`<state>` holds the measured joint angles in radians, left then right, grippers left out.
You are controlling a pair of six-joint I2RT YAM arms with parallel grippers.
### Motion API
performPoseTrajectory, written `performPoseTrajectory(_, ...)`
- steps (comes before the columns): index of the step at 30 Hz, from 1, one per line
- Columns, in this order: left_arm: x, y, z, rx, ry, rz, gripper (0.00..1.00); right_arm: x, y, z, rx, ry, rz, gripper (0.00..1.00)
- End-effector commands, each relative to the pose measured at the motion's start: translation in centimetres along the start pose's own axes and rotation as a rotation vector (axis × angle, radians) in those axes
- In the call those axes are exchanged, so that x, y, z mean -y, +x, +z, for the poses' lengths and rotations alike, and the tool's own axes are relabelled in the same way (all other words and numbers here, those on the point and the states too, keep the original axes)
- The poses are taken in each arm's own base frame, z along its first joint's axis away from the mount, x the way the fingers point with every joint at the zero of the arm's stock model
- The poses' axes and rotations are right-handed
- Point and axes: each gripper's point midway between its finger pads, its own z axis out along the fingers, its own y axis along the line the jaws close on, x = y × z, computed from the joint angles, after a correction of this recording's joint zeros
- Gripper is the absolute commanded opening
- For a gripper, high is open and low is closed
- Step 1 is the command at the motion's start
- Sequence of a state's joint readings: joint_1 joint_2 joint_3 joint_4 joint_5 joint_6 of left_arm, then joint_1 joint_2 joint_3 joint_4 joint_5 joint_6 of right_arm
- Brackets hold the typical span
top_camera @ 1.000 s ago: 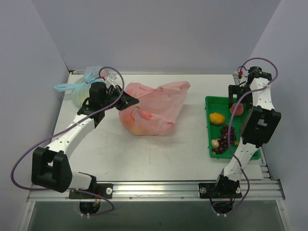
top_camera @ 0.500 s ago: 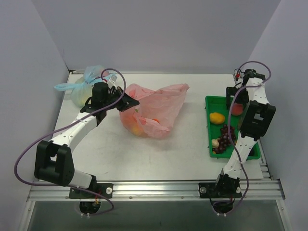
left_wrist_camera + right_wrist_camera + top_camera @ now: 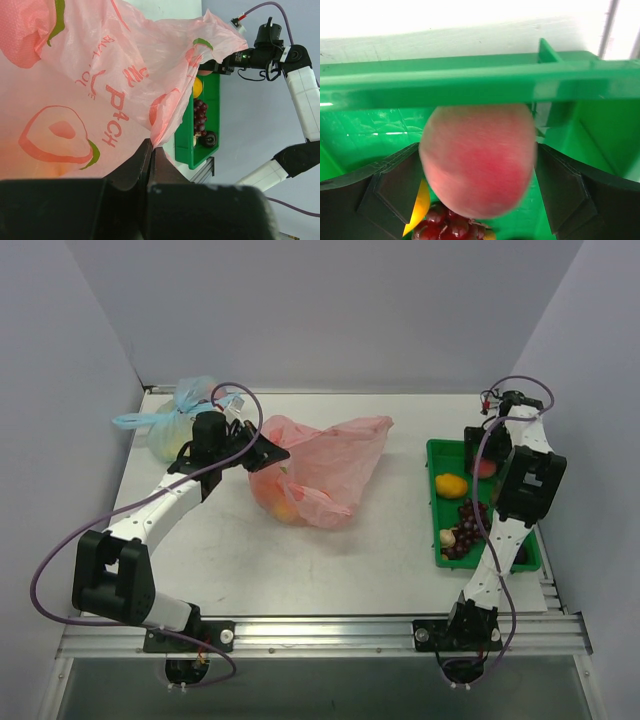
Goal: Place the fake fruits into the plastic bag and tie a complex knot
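Observation:
The pink plastic bag (image 3: 325, 462) with peach prints lies at mid-table, with orange fruit (image 3: 284, 508) showing through its near end. My left gripper (image 3: 264, 452) is shut on the bag's left edge, pinching the thin film (image 3: 155, 131) between its jaws (image 3: 150, 148). My right gripper (image 3: 484, 448) hangs over the back of the green tray (image 3: 432, 452), open, its fingers (image 3: 395, 190) close on either side of the red-pink round fruit (image 3: 477, 160). A yellow fruit (image 3: 451, 485), the dark grape bunch (image 3: 470, 524) and a pale piece (image 3: 447, 537) lie in the tray. No knot is in view on the pink bag.
A pale blue tied bag (image 3: 180, 420) sits at the back left, behind my left arm. The tray stands along the table's right edge, with its wall (image 3: 470, 85) just beyond the round fruit. Grey walls close in the back and sides.
My left gripper lowered the bag's edge slightly, and the bag bunched up. My right gripper moved a little left and down around the round fruit.

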<state>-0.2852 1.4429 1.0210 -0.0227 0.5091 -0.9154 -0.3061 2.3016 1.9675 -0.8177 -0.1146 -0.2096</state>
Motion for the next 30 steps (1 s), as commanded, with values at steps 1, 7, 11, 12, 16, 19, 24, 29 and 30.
performPoseTrajectory(1,0.8,-1.1,0.0,0.027,0.028,0.045,0.0,-0.3,-0.6,-0.4,0.01,-0.027,-0.002,0.89)
performPoseTrajectory(7,0.9,-1.1,-0.2,0.028,0.032,0.069,0.0,-0.8,-1.4,-2.3,0.071,-0.073,-0.008,0.67)
performPoseTrajectory(11,1.1,-1.1,-0.3,0.029,0.037,0.073,0.0,-2.8,-1.4,-6.7,0.176,-0.178,-0.016,0.61)
performPoseTrajectory(12,1.2,-1.0,-0.5,0.029,0.04,0.073,0.0,-4.4,-0.6,-7.4,0.183,-0.259,-0.02,0.61)
performPoseTrajectory(16,1.5,-0.9,-0.7,0.026,0.051,0.062,0.0,-9.5,0.8,-15.1,0.348,-0.433,-0.047,0.6)
performPoseTrajectory(19,1.5,-0.8,-0.7,0.026,0.057,0.05,0.0,-14.6,2.6,-18.1,0.392,-0.531,-0.117,0.57)
performPoseTrajectory(24,1.3,-0.8,-0.4,0.022,0.059,0.033,0.0,-23.6,5.7,-20.8,0.391,-0.652,-0.231,0.56)
performPoseTrajectory(29,1.9,-1.0,-0.1,0.022,0.089,0.0,0.0,-30.3,6.0,-21.4,0.402,-0.719,-0.334,0.55)
performPoseTrajectory(30,1.9,-1.0,0.0,0.021,0.093,-0.005,0.0,-31.3,5.8,-21.5,0.403,-0.726,-0.347,0.55)
